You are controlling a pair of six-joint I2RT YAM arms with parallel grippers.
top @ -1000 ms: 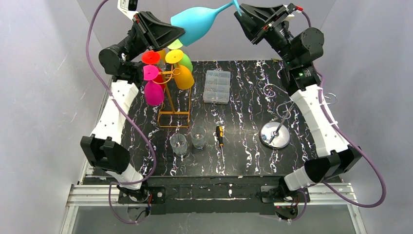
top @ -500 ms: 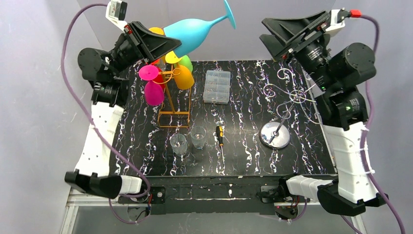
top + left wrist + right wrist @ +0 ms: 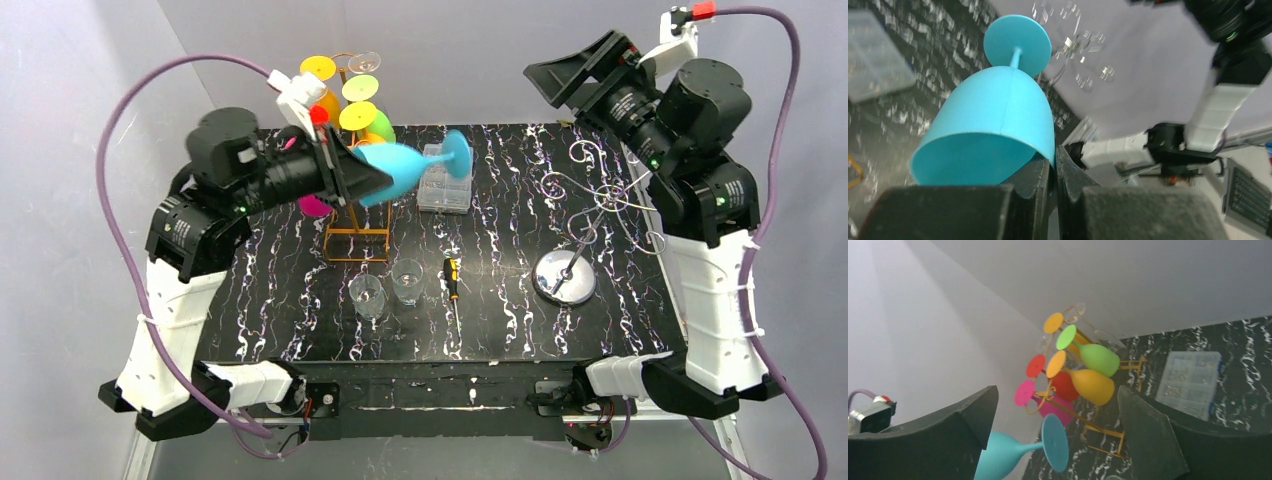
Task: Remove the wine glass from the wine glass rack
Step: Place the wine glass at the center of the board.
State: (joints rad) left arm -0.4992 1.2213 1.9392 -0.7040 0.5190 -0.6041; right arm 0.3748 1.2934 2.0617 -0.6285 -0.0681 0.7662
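The blue wine glass [image 3: 400,166] lies tilted in the air just right of the gold wine glass rack [image 3: 356,236], clear of it, with its foot [image 3: 457,153] pointing right. My left gripper [image 3: 372,181] is shut on the rim of its bowl [image 3: 998,115], one finger inside and one outside [image 3: 1054,167]. Several coloured glasses [image 3: 1093,382] still hang on the rack [image 3: 1108,437]. My right gripper [image 3: 562,84] hangs high at the back right, open and empty [image 3: 1055,392], well apart from the blue glass [image 3: 1013,452].
A clear plastic box [image 3: 447,180] lies behind the table's middle. Two clear tumblers [image 3: 368,296] [image 3: 407,281] and a screwdriver [image 3: 452,278] sit near the front. A silver wire stand on a round base [image 3: 565,277] stands on the right.
My right gripper let go of the blue glass's foot, opened wide and drew back to the right. My left arm swung the glass down from above the rack to beside it.
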